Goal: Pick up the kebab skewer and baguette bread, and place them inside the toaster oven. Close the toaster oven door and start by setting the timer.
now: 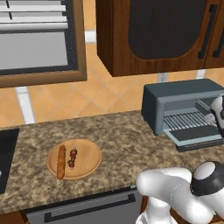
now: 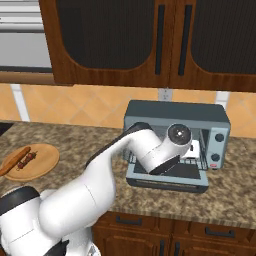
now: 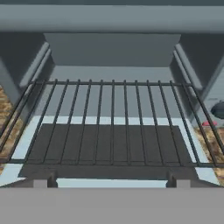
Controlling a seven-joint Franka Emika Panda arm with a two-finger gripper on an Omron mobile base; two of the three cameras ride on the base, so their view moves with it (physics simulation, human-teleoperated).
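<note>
Nearest the hand camera is the wire rack (image 3: 113, 122) of the toaster oven (image 1: 183, 111), pulled out over the dropped toaster oven door (image 1: 194, 135). The gripper (image 3: 112, 183) hovers right before the oven mouth, spread wide with nothing between its tips. The kebab skewer (image 1: 72, 158) and baguette bread (image 1: 61, 162) lie side by side on a round wooden plate (image 1: 89, 155), well apart from the gripper, far to its left along the surface (image 1: 122, 140). Both long axes run roughly toward the wall. No legible writing or brand shows.
</note>
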